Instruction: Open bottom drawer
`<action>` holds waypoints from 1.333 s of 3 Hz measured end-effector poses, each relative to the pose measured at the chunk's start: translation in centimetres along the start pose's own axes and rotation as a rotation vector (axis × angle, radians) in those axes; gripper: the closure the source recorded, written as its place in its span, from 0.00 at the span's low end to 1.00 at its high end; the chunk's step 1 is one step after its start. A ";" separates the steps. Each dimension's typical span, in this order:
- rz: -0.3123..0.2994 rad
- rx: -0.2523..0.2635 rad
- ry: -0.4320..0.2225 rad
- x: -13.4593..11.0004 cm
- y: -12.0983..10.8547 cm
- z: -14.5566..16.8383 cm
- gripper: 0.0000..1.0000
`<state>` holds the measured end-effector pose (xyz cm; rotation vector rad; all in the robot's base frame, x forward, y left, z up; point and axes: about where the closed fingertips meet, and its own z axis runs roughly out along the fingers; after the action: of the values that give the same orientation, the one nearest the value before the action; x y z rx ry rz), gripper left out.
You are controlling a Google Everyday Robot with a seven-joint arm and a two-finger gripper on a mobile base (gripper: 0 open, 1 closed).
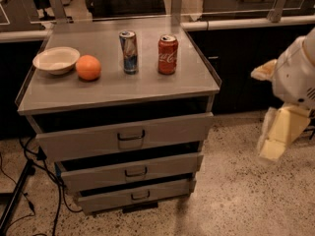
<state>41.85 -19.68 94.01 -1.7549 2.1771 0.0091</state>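
Observation:
The bottom drawer [135, 196] is the slimmest grey front of three in the grey metal cabinet [118, 90], low near the floor, with a small dark handle [140, 195] at its centre. Its front sits about in line with the two drawers above, and a thin dark gap shows above it. My gripper [274, 144] hangs at the right edge of the view, cream-coloured under the white arm [295, 75]. It is well to the right of the cabinet, higher than the cabinet top, and touches nothing.
On the cabinet top stand a white bowl [55, 59], an orange [88, 67], a blue can [129, 51] and a red cola can [168, 54]. Cables and a dark stand leg [19, 191] lie at the left on the speckled floor. A dark counter runs behind.

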 end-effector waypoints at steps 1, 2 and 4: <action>0.007 -0.061 -0.019 0.6 2.3 4.5 0.00; 0.017 -0.135 -0.020 1.1 4.5 9.2 0.00; 0.033 -0.204 -0.021 1.4 6.2 13.7 0.00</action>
<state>39.29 -16.59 79.46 -1.8149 2.2578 0.2649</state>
